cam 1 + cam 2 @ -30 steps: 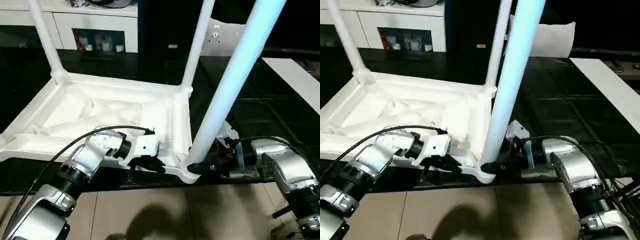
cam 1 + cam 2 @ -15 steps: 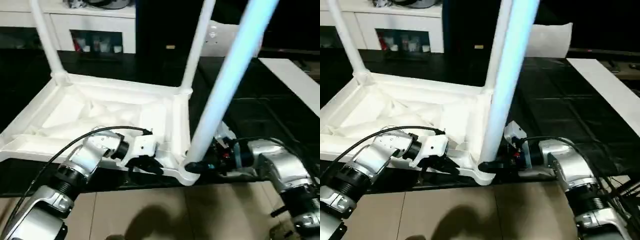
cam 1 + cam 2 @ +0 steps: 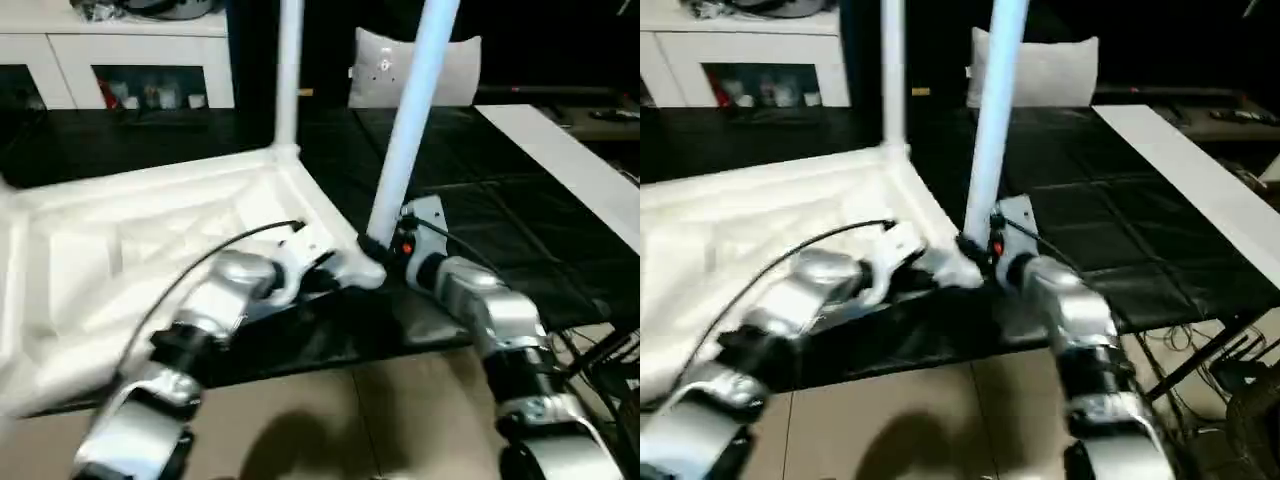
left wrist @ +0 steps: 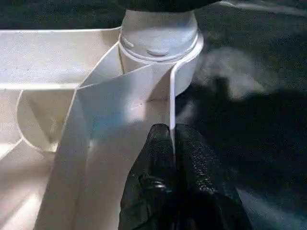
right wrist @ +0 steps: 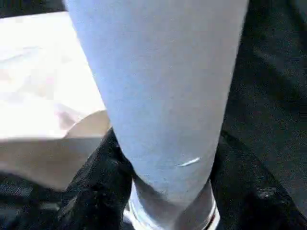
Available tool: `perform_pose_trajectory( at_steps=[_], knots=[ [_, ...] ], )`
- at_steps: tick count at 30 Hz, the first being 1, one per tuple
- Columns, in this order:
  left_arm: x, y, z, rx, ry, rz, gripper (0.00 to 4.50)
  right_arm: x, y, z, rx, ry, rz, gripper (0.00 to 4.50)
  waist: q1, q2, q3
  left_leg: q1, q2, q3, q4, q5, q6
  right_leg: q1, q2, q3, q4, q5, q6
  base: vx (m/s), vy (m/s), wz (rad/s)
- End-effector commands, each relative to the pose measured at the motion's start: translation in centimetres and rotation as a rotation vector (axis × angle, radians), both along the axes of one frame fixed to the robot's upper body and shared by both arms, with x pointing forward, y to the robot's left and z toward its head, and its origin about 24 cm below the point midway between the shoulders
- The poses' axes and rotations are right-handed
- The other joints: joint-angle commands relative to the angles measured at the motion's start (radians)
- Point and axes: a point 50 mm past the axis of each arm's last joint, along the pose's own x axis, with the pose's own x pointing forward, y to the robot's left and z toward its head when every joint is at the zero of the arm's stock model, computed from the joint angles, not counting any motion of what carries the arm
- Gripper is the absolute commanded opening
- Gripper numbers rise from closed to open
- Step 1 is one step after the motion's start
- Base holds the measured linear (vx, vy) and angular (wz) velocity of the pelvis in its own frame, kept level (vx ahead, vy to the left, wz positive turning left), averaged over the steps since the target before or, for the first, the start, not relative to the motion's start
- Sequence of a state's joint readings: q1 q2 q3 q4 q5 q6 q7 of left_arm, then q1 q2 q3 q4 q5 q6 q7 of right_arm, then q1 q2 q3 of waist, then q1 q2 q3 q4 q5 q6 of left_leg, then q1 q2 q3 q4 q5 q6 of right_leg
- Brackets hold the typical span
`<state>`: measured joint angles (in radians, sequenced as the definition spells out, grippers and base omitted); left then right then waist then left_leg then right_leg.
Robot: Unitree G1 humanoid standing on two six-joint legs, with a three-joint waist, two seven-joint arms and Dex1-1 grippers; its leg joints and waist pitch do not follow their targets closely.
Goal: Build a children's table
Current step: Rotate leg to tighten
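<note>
The children's table [image 3: 150, 230] lay upside down on a black surface. The left gripper [image 4: 171, 136] pinched its rim wall, jaws closed; the right gripper [image 5: 163, 191] clasped a leg [image 3: 405, 140] near its corner socket — apparently firmly.

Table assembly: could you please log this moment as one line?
step: seating leg | left gripper: shut on tabletop rim | right gripper: shut on leg base at corner socket
</note>
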<state>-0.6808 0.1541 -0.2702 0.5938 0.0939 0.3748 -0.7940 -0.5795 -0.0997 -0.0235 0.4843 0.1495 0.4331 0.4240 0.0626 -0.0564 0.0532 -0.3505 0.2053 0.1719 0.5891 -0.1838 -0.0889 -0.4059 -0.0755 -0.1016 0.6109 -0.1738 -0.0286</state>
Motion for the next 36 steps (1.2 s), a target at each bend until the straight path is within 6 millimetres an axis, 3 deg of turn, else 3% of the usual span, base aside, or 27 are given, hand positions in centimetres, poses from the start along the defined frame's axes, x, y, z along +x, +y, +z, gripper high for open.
perform_pose_trajectory(
  at_steps=[1,3,4,7,12,18,22,27,28,30,36],
  knots=[
    [0.5,-1.7,1.9,-0.075,-0.073,-0.02,0.0,-0.4,2.1,-0.5,0.036,0.032,0.071,2.77,0.013,0.005,-0.072,-0.002,0.022,-0.006,-0.064,-0.133,0.022,0.059,-0.071,0.059,-0.074,-0.196,-0.155,0.0,0.0,0.0],
    [0.5,-1.8,2.0,-0.075,-0.073,-0.02,0.0,-0.6,2.3,-0.2,0.056,0.017,0.089,2.82,0.016,0.004,-0.072,-0.006,0.02,-0.004,-0.063,-0.11,0.039,0.065,-0.072,0.059,-0.071,-0.16,-0.166,0.0,0.0,0.0],
    [0.3,-1.7,2.0,-0.071,-0.076,-0.036,0.0,-0.7,2.1,0.1,0.068,0.005,0.114,3.06,0.022,0.012,-0.072,-0.005,0.02,-0.004,-0.064,-0.098,0.043,0.067,-0.073,0.059,-0.069,-0.147,-0.169,0.0,0.0,0.0],
    [0.3,-1.5,1.9,-0.061,-0.086,-0.06,0.0,-0.9,1.6,0.3,0.072,-0.014,0.136,3.29,0.027,0.009,-0.072,-0.004,0.023,-0.003,-0.064,-0.089,0.049,0.069,-0.073,0.06,-0.067,-0.124,-0.177,0.0,0.0,0.0],
    [0.3,-0.8,1.8,-0.039,-0.12,-0.107,0.0,-1.4,-0.3,0.1,0.035,-0.038,0.205,3.67,0.034,0.01,-0.068,-0.002,0.025,-0.002,-0.066,-0.125,0.047,0.068,-0.074,0.061,-0.075,-0.179,-0.165,0.0,0.0,0.0],
    [-1.0,0.8,1.5,0.027,-0.121,-0.341,0.0,-2.5,-4.2,0.6,-0.081,-0.087,0.406,4.09,0.043,0.008,-0.067,-0.003,0.026,-0.003,-0.065,-0.142,0.051,0.068,-0.076,0.059,-0.079,-0.218,-0.148,0.0,0.0,0.0],
    [-1.7,1.3,1.4,0.048,-0.117,-0.473,0.0,-3.8,-5.8,0.9,-0.111,-0.085,0.597,3.93,0.057,0.008,-0.068,0.005,0.031,-0.002,-0.064,-0.146,0.059,0.062,-0.075,0.06,-0.074,-0.2,-0.165,0.0,0.0,0.0],
    [-3.0,2.0,0.9,0.107,-0.07,-0.65,0.0,-4.8,-6.5,0.9,-0.096,-0.039,0.748,3.63,0.066,0.008,-0.065,0.004,0.035,-0.002,-0.064,-0.163,0.059,0.061,-0.077,0.059,-0.071,-0.207,-0.184,0.0,0.0,0.0],
    [-3.2,2.1,1.0,0.108,-0.064,-0.675,0.0,-5.1,-6.6,0.8,-0.097,-0.024,0.786,3.37,0.074,0.006,-0.064,0.005,0.035,-0.001,-0.063,-0.17,0.059,0.061,-0.079,0.059,-0.074,-0.23,-0.179,0.0,0.0,0.0],
    [-3.4,2.2,1.0,0.114,-0.059,-0.706,0.0,-5.3,-6.6,0.5,-0.113,-0.003,0.828,3.37,0.079,0.007,-0.064,0.006,0.036,-0.001,-0.064,-0.174,0.055,0.059,-0.079,0.059,-0.075,-0.245,-0.176,0.0,0.0,0.0],
    [-3.6,2.4,0.9,0.125,-0.046,-0.736,0.0,-5.8,-6.5,0.2,-0.106,0.019,0.904,2.9,0.08,0.001,-0.064,0.002,0.034,-0.003,-0.064,-0.174,0.045,0.06,-0.079,0.058,-0.076,-0.281,-0.154,0.0,0.0,0.0]
  ],
)
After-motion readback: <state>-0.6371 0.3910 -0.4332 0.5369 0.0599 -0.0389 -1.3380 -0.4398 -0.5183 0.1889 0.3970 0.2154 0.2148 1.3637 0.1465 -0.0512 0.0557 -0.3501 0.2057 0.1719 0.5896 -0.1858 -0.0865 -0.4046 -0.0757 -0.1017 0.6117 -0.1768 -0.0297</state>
